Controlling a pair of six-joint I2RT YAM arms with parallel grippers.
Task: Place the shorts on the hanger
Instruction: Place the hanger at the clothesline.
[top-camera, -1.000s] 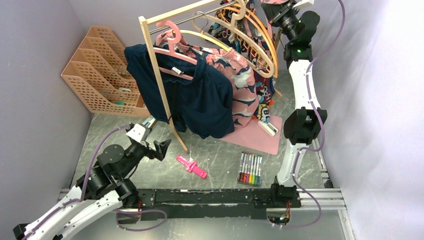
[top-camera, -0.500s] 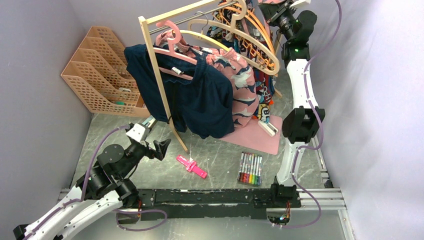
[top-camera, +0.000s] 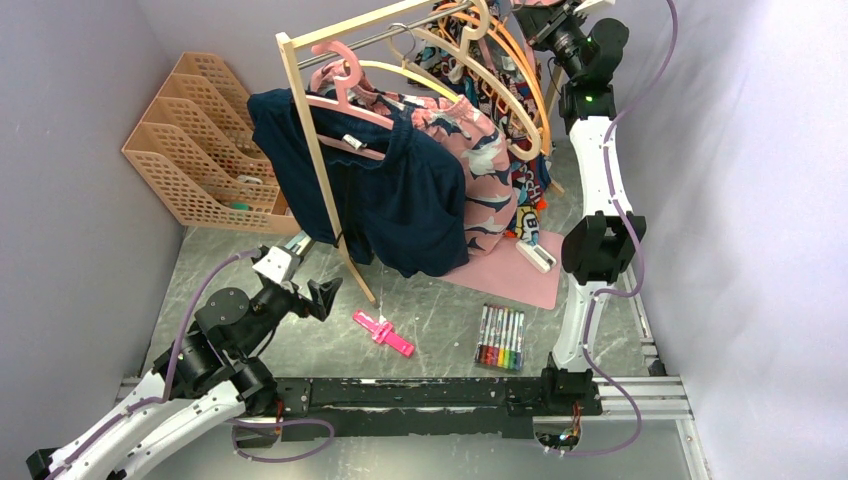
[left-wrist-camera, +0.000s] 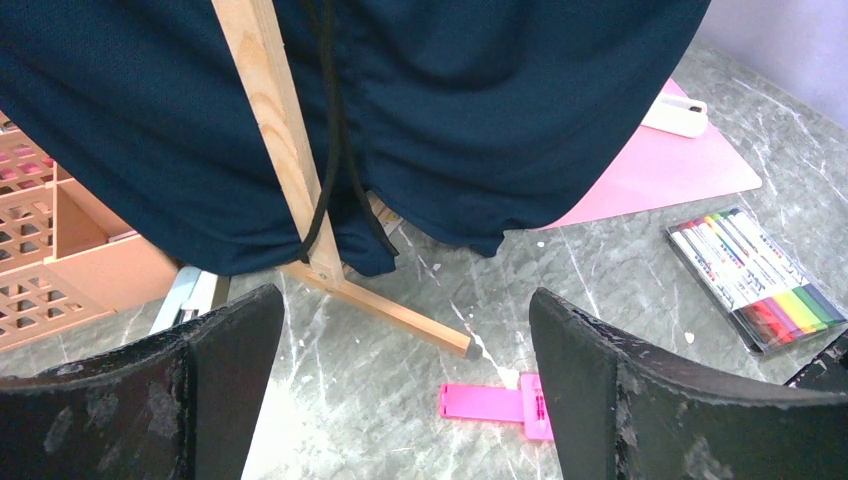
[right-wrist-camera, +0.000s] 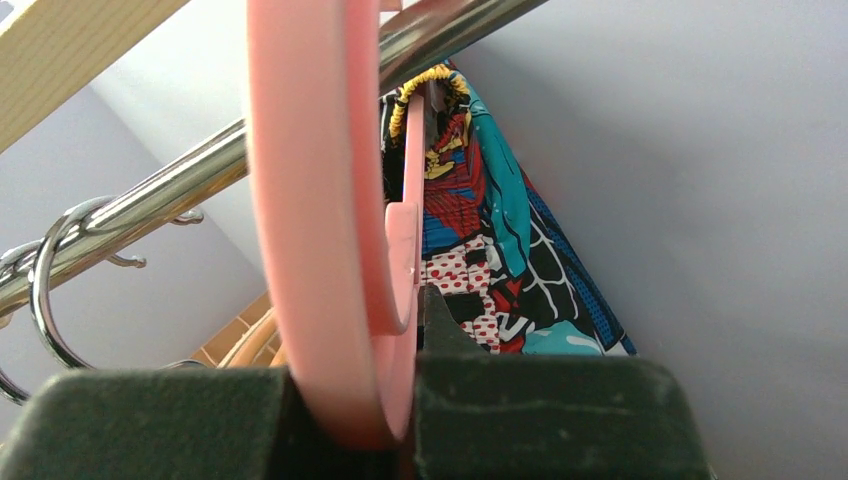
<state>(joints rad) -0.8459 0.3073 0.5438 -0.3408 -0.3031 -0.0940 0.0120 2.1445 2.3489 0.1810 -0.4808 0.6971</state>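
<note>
Comic-print shorts (right-wrist-camera: 500, 240) hang on the pale-pink hanger (right-wrist-camera: 310, 200), its thick hook by the metal rail (right-wrist-camera: 150, 205).

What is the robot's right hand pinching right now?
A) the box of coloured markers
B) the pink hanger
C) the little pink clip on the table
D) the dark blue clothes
B. In the right wrist view, the right gripper has its two fingers closed on the pink hanger, with the comic-print shorts hanging just behind it.
</note>
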